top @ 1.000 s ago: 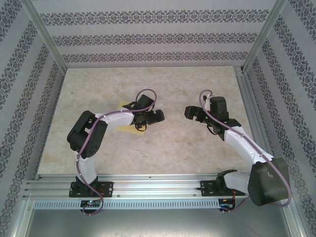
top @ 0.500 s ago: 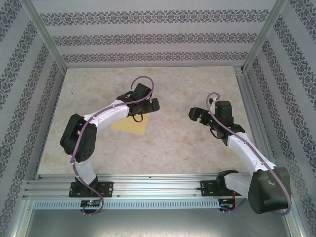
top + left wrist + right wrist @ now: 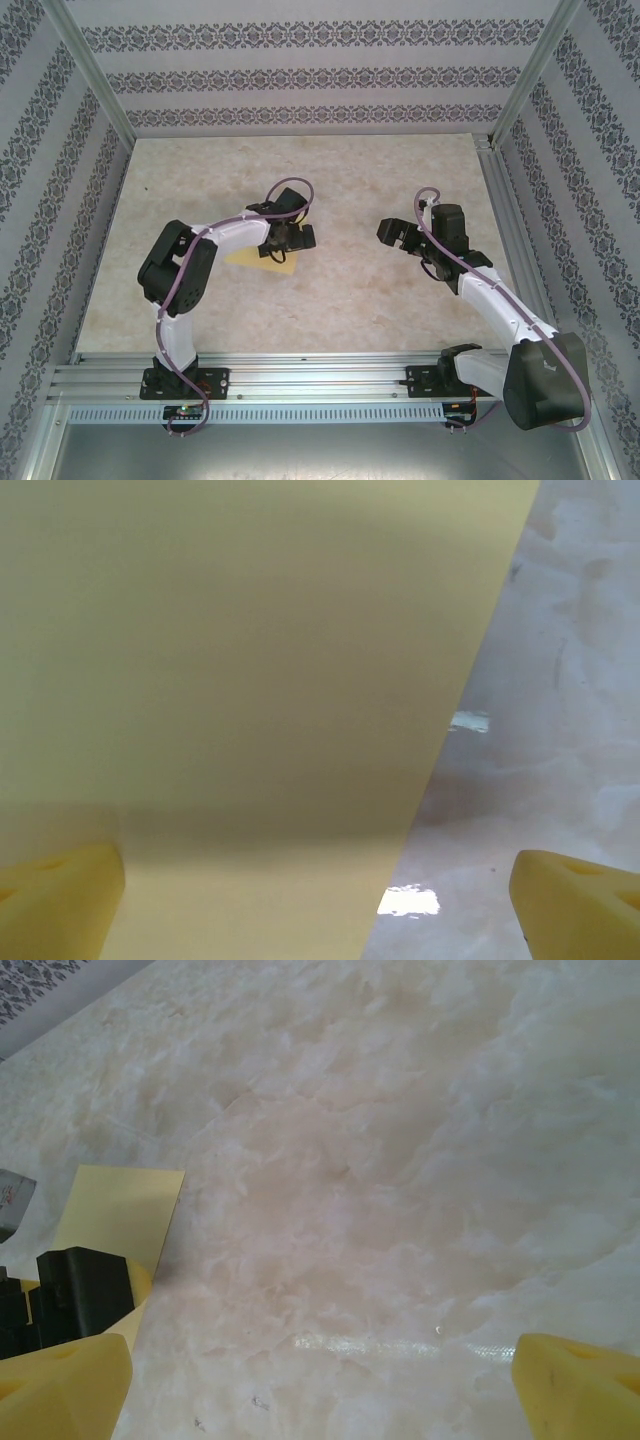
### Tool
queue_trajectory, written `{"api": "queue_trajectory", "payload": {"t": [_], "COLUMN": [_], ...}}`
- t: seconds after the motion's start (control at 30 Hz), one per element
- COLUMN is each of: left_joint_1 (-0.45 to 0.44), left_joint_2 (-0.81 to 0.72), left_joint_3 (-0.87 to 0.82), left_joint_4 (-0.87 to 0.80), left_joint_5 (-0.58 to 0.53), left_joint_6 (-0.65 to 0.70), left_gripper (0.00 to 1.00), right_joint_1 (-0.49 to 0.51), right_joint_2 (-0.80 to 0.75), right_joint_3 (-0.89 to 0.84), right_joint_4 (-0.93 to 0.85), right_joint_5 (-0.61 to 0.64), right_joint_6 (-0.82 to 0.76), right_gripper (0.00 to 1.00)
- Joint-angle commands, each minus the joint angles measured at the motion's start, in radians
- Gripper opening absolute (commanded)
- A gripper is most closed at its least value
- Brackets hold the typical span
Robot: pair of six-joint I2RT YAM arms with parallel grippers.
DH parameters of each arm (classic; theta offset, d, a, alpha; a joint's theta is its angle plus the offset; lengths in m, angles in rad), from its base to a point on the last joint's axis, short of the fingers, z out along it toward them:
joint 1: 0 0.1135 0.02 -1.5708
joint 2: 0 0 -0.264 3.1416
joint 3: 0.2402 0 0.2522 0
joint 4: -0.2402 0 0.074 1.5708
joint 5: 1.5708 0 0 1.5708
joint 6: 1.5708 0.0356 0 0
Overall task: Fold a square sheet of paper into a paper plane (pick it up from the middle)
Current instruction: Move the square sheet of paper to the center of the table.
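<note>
The square sheet of paper [image 3: 240,258] lies flat on the table [image 3: 350,170], left of centre, unfolded, with no crease visible. In the top view the left gripper [image 3: 290,243] stands directly above the sheet's right-hand part, and the wrist and forearm cover most of the sheet, so that only a pale-yellow strip along its near edge is exposed. The left jaws are spread to full width and grip nothing. In the left wrist view one fingertip [image 3: 60,900] is over the paper and the other is over bare table, with the sheet's right edge running between them. Contact between the fingertips and the paper cannot be determined. The right gripper [image 3: 396,236] is over bare table to the right, well apart from the sheet, jaws likewise fully spread and empty. In the right wrist view the sheet appears at far left, beside the left gripper.
</note>
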Motion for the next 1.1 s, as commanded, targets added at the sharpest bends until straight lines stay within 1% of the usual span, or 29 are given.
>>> {"api": "queue_trajectory", "payload": {"t": [0.0, 0.2, 0.3, 0.43, 0.53, 0.6, 0.67, 0.77, 0.83, 0.87, 1.0, 1.03, 1.07], "left_joint_1": [-0.046, -0.125, -0.172, -0.233, -0.273, -0.288, -0.295, -0.297, -0.293, -0.287, -0.226, -0.201, -0.174], "left_joint_2": [0.016, 0.026, 0.054, 0.120, 0.162, 0.170, 0.166, 0.132, 0.072, 0.036, -0.087, -0.109, -0.121], "left_joint_3": [-0.042, -0.021, 0.002, 0.092, 0.164, 0.180, 0.190, 0.215, 0.215, 0.207, 0.120, 0.095, 0.069], "left_joint_4": [0.037, 0.059, 0.103, 0.135, 0.138, 0.181, 0.229, 0.228, 0.198, 0.178, 0.130, 0.130, 0.144], "left_joint_5": [0.088, 0.113, 0.153, 0.200, 0.206, 0.209, 0.221, 0.213, 0.161, 0.132, 0.043, 0.043, 0.069], "left_joint_6": [-0.074, -0.127, -0.168, -0.202, -0.233, -0.277, -0.309, -0.290, -0.249, -0.229, -0.139, -0.101, -0.059], "left_gripper": [1.00, 1.00, 1.00, 1.00, 1.00, 1.00, 1.00, 1.00, 1.00, 1.00, 1.00, 1.00, 1.00], "right_joint_1": [0.006, 0.005, 0.002, -0.017, -0.045, -0.068, -0.090, -0.095, -0.089, -0.080, -0.010, 0.006, 0.020], "right_joint_2": [-0.033, -0.074, -0.092, -0.120, -0.139, -0.144, -0.135, -0.093, -0.036, -0.008, 0.107, 0.137, 0.168], "right_joint_3": [0.005, -0.014, -0.016, -0.019, -0.019, -0.014, -0.005, 0.029, 0.058, 0.071, 0.101, 0.104, 0.105], "right_joint_4": [-0.010, -0.035, -0.062, -0.110, -0.159, -0.193, -0.221, -0.253, -0.263, -0.264, -0.200, -0.163, -0.121], "right_joint_5": [0.015, 0.042, 0.072, 0.122, 0.151, 0.156, 0.129, 0.055, -0.017, -0.031, -0.055, -0.058, -0.066], "right_joint_6": [0.002, -0.016, -0.027, -0.026, -0.012, 0.008, 0.023, 0.026, 0.035, 0.052, 0.106, 0.130, 0.156], "right_gripper": [0.98, 0.98, 0.98, 0.98, 0.98, 0.98, 0.98, 0.98, 0.97, 0.95, 0.90, 0.87, 0.83]}}
